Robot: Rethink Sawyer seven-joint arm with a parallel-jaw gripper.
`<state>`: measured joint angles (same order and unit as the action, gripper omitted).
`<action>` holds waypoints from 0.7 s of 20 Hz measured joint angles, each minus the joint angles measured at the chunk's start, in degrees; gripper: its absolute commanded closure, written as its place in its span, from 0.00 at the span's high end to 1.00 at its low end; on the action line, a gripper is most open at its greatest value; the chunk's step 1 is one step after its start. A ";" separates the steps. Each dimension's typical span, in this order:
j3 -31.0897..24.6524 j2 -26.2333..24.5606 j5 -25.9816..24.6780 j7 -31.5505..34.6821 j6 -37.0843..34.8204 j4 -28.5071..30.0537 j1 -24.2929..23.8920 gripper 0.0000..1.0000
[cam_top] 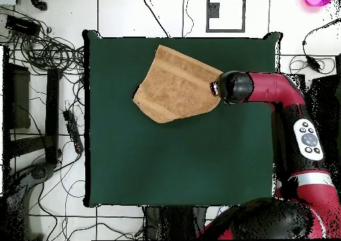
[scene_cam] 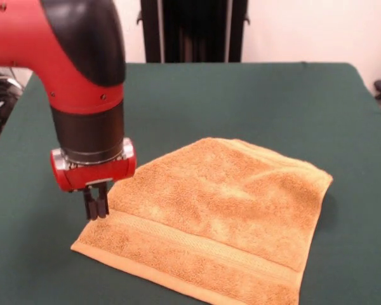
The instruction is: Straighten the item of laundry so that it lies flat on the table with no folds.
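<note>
claw (scene_cam: 96,208) down low at the towel (scene_cam: 216,216) edge, fingers pressed together, tips right at the terry near one corner; closed, though impossible to say whether any cloth is pinched between them. hanging straight down from the red wrist, probably placed there to catch that hem and drag it outward. towel itself spread across the near part of the table (scene_cam: 241,95) in the front view, woven band showing along the close hem, far side doubled over in a soft fold, so not flat yet. from overhead, an uneven shape rather than a square, resting on the green felt near one table edge.
</note>
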<state>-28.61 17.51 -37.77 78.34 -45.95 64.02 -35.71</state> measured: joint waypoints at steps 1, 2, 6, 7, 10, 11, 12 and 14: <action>-0.07 -0.60 0.33 0.00 0.30 0.02 -0.43 0.00; -0.26 -1.45 0.89 0.00 0.86 0.01 -1.07 0.00; -2.28 -3.10 4.41 0.00 2.94 0.22 -4.22 0.00; -2.79 -3.45 5.00 0.00 3.24 0.26 -4.93 0.00; -3.95 -4.16 6.37 0.00 3.67 0.43 -6.42 0.00; -4.51 -4.40 6.92 0.00 3.67 0.57 -7.05 0.00; -4.72 -4.51 7.01 0.00 3.67 0.60 -7.27 0.00; -4.89 -4.55 6.99 0.00 3.67 0.62 -7.41 0.00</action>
<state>-33.50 12.95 -30.79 78.34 -42.28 64.64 -43.11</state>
